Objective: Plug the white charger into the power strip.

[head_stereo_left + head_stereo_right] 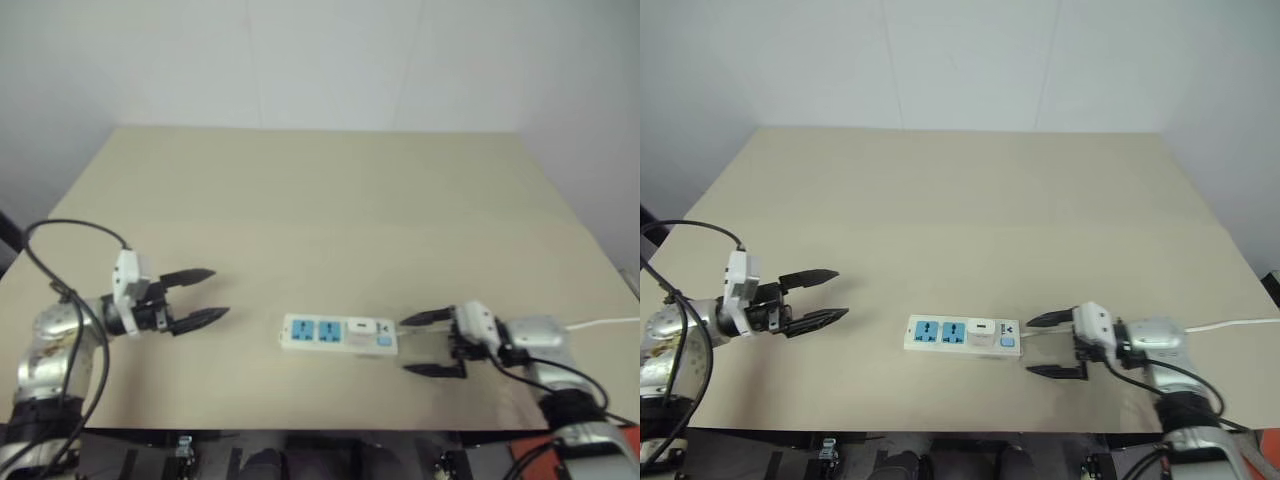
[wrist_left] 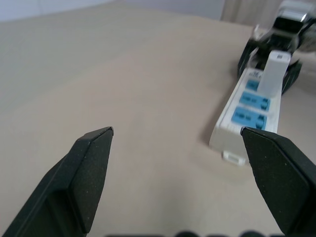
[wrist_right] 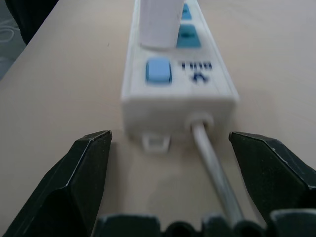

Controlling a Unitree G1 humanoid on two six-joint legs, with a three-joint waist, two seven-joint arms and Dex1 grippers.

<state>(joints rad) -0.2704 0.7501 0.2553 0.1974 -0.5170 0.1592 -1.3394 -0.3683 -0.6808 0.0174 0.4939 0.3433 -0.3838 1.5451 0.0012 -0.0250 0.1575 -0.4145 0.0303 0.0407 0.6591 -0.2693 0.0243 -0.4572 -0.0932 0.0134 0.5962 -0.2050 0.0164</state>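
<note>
On the beige wooden table (image 1: 330, 210), near its front edge and between the two arms, you see the long white plastic power strip with blue socket faces (image 1: 338, 334), and the small white rectangular charger block (image 1: 360, 326) stands upright in the socket nearest the blue switch (image 3: 158, 70), so it looks already plugged in. The left gripper (image 1: 200, 296) hovers well apart from the strip with its black fingers spread and nothing between them; the right gripper (image 1: 430, 343) is also spread and empty, just beside the cord end of the strip, with the thin white cord (image 3: 213, 168) running between its fingers. I judge the charger light, stiff and smooth, so it may slip; take it on its two flat sides, not on the top. The strip is probably light too and may slide if you push or pull. You cannot see the prongs, so how deep the charger sits is not certain, and the print beside the switch is too blurred to read.
</note>
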